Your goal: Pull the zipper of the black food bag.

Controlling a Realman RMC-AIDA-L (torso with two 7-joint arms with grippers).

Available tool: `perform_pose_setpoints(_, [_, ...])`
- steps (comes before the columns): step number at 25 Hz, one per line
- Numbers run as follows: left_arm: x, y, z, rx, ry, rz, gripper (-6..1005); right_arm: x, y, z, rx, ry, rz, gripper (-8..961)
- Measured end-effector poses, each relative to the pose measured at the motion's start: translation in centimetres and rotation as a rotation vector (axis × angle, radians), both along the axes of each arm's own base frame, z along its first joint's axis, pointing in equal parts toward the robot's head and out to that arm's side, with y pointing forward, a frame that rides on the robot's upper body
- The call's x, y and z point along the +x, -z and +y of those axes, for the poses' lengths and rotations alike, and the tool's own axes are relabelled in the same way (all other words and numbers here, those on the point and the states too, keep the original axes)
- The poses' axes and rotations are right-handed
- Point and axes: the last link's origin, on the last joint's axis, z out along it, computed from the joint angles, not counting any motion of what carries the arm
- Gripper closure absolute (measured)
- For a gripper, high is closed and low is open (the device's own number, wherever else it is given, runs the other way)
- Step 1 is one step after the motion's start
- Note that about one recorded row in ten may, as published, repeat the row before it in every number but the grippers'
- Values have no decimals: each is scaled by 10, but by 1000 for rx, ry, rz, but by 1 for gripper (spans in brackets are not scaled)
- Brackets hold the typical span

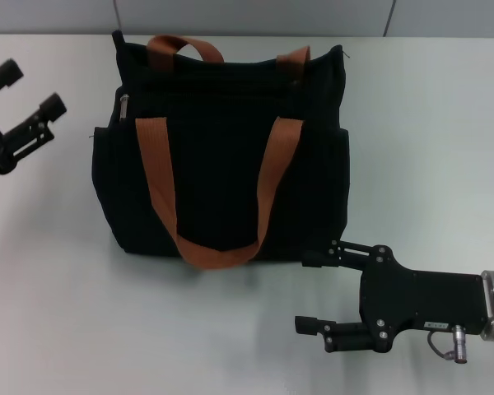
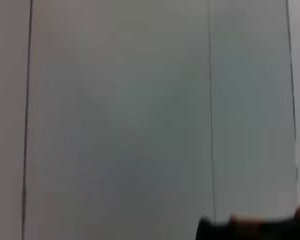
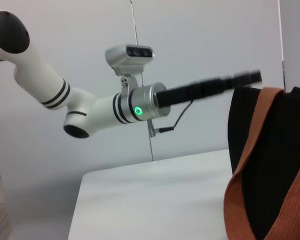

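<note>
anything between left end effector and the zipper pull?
Nothing visible. The left end effector hovers open off the black food bag's left side; only bare table lies between it and the zipper pull at the upper-left rim. The right end effector sits near the bag's lower right corner.

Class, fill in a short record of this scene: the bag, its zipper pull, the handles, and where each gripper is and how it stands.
bag: black food bag standing on the white table
zipper: silver pull at the bag's left upper corner
handles: two rust-brown straps
left gripper: open, left of the bag, not touching it
right gripper: open, at the bag's lower right corner, upper finger close to the bag
task state: zipper not yet grasped
</note>
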Motion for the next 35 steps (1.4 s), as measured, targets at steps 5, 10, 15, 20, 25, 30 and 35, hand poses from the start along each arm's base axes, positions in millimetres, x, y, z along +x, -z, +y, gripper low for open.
perform_pose_setpoints(5, [-8,5,4,-108,-4,137,312,0,0,1,-1,4,-2,153])
perform_pose_setpoints(10, [-3,18,13,-133,8,204,324,0,0,1,-4,5,-1,154])
perform_pose_setpoints(15, [4,24,27,-114,25,255,335,-1,0,2,-4,4,-1,155])
perform_pose_setpoints(20, [10,26,41,-84,34,294,347,-1,0,2,-3,5,2,155])
perform_pose_setpoints(25, [18,35,60,-43,35,364,359,-2,0,3,-1,3,4,156])
perform_pose_setpoints(30, [19,33,59,-11,45,363,371,-3,-1,4,6,4,7,157])
perform_pose_setpoints(35, [18,28,51,-6,74,350,382,-3,-3,6,13,3,6,158])
